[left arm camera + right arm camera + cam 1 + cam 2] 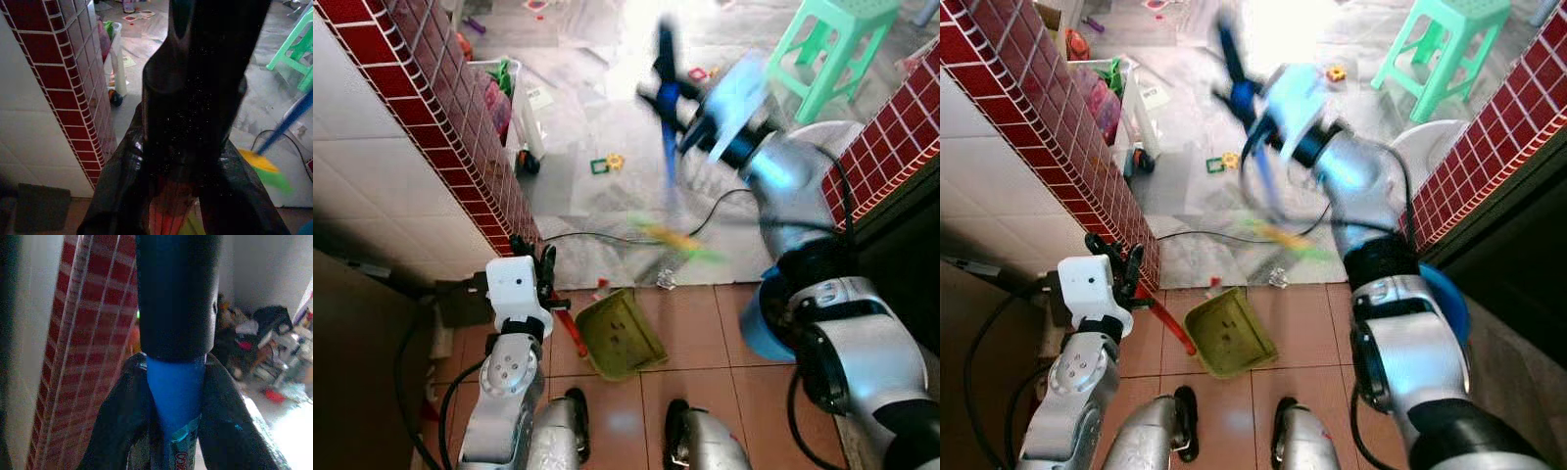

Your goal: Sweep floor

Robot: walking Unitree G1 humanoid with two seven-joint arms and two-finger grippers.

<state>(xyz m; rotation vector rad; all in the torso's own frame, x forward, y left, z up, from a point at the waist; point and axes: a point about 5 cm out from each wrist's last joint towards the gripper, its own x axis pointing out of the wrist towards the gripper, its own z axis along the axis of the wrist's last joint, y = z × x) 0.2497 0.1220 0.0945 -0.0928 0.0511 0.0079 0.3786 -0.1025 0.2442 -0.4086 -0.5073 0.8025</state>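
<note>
Nearest, on the tan tiles just ahead of the feet: dustpan point(619, 335), green, mouth facing away toward the doorway, red handle point(1163, 320) slanting back and left. Clamped on that handle, left gripper point(540, 266), black fingers pressed tight around the red shaft (plain in the left wrist view). Just past the pan's far lip, a small scrap point(667, 281) on the tile edge, right of centre.

Farther out and higher, over the grey floor: broom head point(677, 238), yellow-green and smeared with motion, off the ground or barely brushing it, hard to tell. Blue broom shaft point(668, 127) running up and away from the head, long axis nearly in line with the pan, tilted slightly left at the top. Closed around the shaft's upper end, right gripper point(658, 93), raised well above the floor.

Key relation: bristles lying beyond the pan's mouth, scrap between them, so a pull toward the near side looks the likely stroke. Beyond, toys point(606, 164) and a green stool point(832, 49)
</note>
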